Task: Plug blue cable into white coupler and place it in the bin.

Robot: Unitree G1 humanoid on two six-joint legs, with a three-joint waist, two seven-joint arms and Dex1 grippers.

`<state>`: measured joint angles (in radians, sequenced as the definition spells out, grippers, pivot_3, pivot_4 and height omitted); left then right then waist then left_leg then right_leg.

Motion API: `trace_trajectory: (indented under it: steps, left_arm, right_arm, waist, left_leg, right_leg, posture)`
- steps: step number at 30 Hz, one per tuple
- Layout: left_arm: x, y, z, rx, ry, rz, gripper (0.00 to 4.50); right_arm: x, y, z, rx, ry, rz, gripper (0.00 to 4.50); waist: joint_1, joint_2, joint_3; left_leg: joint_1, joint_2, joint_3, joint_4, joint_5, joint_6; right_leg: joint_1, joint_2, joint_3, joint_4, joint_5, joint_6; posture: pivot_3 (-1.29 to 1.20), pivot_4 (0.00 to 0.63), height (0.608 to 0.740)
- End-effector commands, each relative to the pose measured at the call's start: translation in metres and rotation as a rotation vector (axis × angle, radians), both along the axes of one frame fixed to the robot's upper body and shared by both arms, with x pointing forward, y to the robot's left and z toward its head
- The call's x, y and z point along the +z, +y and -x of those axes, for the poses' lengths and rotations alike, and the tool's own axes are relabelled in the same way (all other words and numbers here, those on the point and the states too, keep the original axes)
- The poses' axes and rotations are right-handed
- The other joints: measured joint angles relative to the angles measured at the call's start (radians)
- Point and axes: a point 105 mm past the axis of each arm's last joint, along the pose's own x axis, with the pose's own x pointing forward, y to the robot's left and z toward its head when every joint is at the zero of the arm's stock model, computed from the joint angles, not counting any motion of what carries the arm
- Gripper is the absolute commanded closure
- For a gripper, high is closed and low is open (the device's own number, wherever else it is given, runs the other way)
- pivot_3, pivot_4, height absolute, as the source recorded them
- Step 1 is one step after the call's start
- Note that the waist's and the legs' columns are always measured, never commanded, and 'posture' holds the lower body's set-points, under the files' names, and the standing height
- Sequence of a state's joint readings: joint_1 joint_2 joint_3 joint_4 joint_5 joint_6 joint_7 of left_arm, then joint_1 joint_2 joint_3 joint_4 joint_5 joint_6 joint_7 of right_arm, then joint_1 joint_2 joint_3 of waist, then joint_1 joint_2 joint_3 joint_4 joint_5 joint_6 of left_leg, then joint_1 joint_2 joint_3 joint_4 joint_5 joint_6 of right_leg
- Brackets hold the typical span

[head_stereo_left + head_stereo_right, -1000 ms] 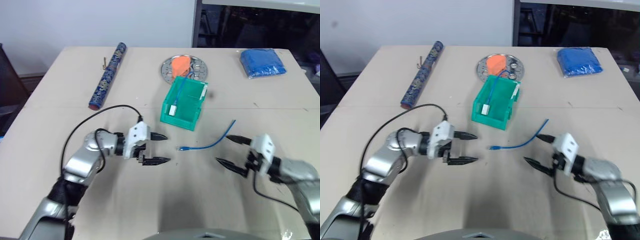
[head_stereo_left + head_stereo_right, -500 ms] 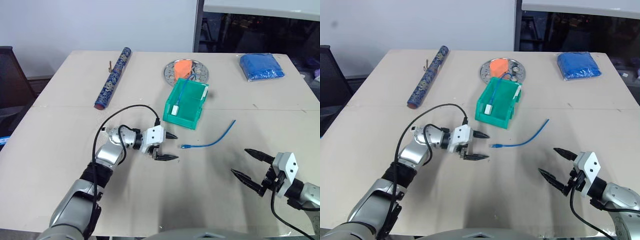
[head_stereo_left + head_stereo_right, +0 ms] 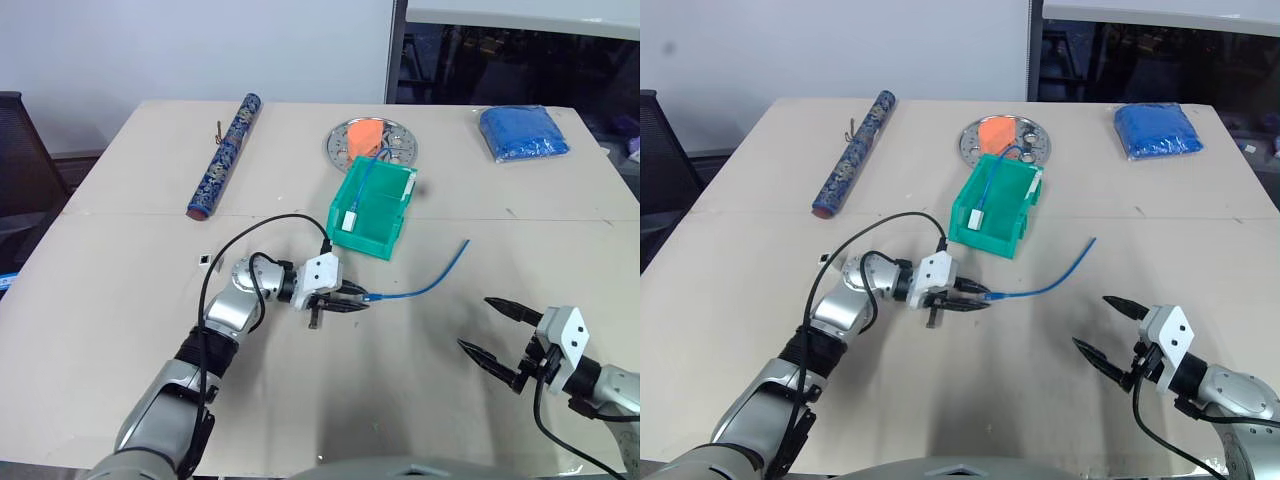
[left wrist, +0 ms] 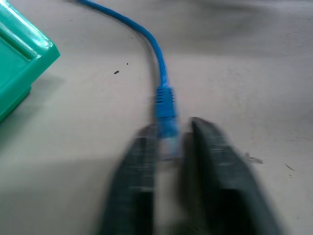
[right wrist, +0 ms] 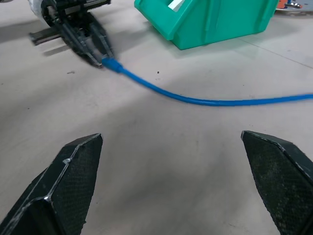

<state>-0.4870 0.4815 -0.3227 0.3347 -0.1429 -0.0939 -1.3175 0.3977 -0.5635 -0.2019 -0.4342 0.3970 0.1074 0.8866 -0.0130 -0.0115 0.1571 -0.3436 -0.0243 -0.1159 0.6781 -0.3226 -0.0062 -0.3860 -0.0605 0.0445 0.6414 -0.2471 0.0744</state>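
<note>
The blue cable (image 3: 425,285) lies curved on the table in front of the teal bin (image 3: 360,240). My left gripper (image 3: 355,297) is shut on the cable's clear plug end (image 4: 166,134), low over the table. The black fingers (image 4: 139,181) press the plug from both sides. A tiny white coupler (image 3: 203,260) with a dark spot sits on the table, left of my left forearm. My right gripper (image 3: 474,322) hovers open near the front right of the table, holding nothing. In the right wrist view it points at the cable (image 5: 205,101) and the bin (image 5: 215,22).
Inside the bin lie a small white block (image 3: 349,218) and another blue cable. Behind the bin stands a round metal plate (image 3: 398,145) with an orange piece. A long dark-blue patterned tube (image 3: 224,153) lies at back left and a blue packet (image 3: 523,132) at back right.
The left gripper has moved right to the cable's plug end and shut on it. The right gripper has stayed open. The camera view shifted early on.
</note>
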Motion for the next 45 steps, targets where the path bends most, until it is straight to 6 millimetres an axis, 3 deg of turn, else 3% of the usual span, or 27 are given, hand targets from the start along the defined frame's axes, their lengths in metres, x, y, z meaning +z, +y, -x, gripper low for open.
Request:
trace_trajectory:
  steps: [1, 6, 9, 14, 22, 25, 33, 37, 39, 43, 45]
  left_arm:
    - [-0.010, 0.005, 0.011, -0.030, 0.083, -0.016, 4.50]
    - [0.022, -0.008, 0.009, 0.055, 0.269, 0.208, 4.50]
    - [0.053, -0.018, 0.013, 0.060, 0.439, 0.379, 4.50]
    - [0.084, -0.027, 0.025, 0.012, 0.585, 0.518, 4.50]
    - [0.094, -0.037, 0.029, 0.014, 0.642, 0.604, 4.50]
    - [0.098, -0.039, 0.028, 0.030, 0.652, 0.645, 4.50]
    - [0.092, -0.043, 0.031, 0.031, 0.676, 0.627, 4.50]
    - [0.086, -0.041, 0.035, 0.015, 0.702, 0.585, 4.50]
    - [0.087, -0.041, 0.033, 0.031, 0.668, 0.592, 3.49]
    - [0.095, -0.036, 0.032, 0.085, 0.575, 0.597, 2.00]
    - [0.102, -0.030, 0.037, 0.127, 0.491, 0.604, 0.90]
  right_arm:
    - [0.007, 0.010, 0.001, 0.033, -0.018, -0.039, 0.00]
    - [0.007, 0.041, 0.022, 0.115, 0.184, -0.270, 0.00]
    - [0.013, 0.060, 0.022, 0.141, 0.253, -0.402, 0.00]
    - [0.038, 0.084, -0.004, 0.147, 0.225, -0.593, 0.00]
    - [0.075, 0.095, -0.032, 0.167, 0.170, -0.831, 0.00]
    - [0.079, 0.097, -0.032, 0.174, 0.168, -0.848, 0.72]
    - [0.085, 0.099, -0.034, 0.180, 0.157, -0.878, 4.48]
    - [0.087, 0.098, -0.037, 0.170, 0.144, -0.885, 4.48]
    - [0.087, 0.098, -0.038, 0.171, 0.147, -0.883, 4.50]
    - [0.085, 0.093, -0.042, 0.153, 0.146, -0.885, 4.50]
    - [0.084, 0.087, -0.046, 0.133, 0.147, -0.887, 4.50]
  waist:
    - [-0.001, 0.000, 0.000]
    - [-0.001, 0.001, 0.001]
    - [0.000, 0.000, 0.002]
    - [-0.005, 0.000, 0.003]
    - [0.000, 0.000, 0.003]
    - [-0.001, 0.000, 0.003]
    - [-0.003, 0.000, 0.003]
    - [-0.003, 0.000, 0.003]
    - [-0.004, 0.000, 0.003]
    - [-0.004, 0.000, 0.003]
    - [-0.004, 0.000, 0.003]
  left_leg:
    - [0.000, 0.000, 0.000, 0.000, 0.000, 0.000]
    - [-0.001, 0.000, -0.002, 0.000, 0.000, 0.000]
    - [-0.002, 0.000, -0.007, 0.000, 0.000, 0.000]
    - [-0.001, 0.000, -0.008, 0.000, 0.000, 0.000]
    - [-0.002, 0.000, -0.009, 0.000, 0.001, -0.001]
    - [-0.005, -0.001, -0.008, -0.002, 0.003, -0.005]
    - [-0.005, -0.001, -0.006, -0.004, 0.003, -0.005]
    - [-0.005, -0.001, -0.006, -0.004, 0.002, -0.005]
    - [-0.005, -0.001, -0.006, -0.005, 0.003, -0.005]
    - [-0.005, -0.001, -0.005, -0.005, 0.003, -0.005]
    - [-0.005, -0.001, -0.006, -0.007, 0.003, -0.006]
  right_leg:
    - [0.000, 0.000, 0.000, 0.000, 0.000, 0.000]
    - [0.000, 0.000, -0.001, 0.000, 0.000, 0.000]
    - [-0.001, -0.001, -0.001, 0.000, 0.000, 0.000]
    - [-0.002, 0.000, -0.001, 0.000, 0.000, 0.000]
    - [-0.003, 0.000, -0.001, 0.000, 0.000, 0.000]
    - [-0.007, -0.001, 0.000, -0.001, 0.000, 0.000]
    - [-0.009, -0.002, 0.000, -0.001, 0.000, 0.000]
    - [-0.009, -0.001, 0.000, 0.000, 0.000, 0.000]
    - [-0.009, -0.001, 0.000, 0.000, 0.000, 0.000]
    - [-0.009, -0.002, 0.001, -0.001, 0.000, 0.000]
    - [-0.009, -0.002, 0.001, -0.001, 0.000, 0.000]
  posture:
    - [0.00, 0.150, 0.740]
    - [0.00, 0.150, 0.740]
    - [0.00, 0.150, 0.740]
    - [0.00, 0.150, 0.740]
    - [0.00, 0.150, 0.740]
    - [0.00, 0.150, 0.740]
    - [0.00, 0.150, 0.740]
    - [0.00, 0.150, 0.740]
    - [0.00, 0.150, 0.740]
    - [0.00, 0.150, 0.740]
    - [0.00, 0.150, 0.740]
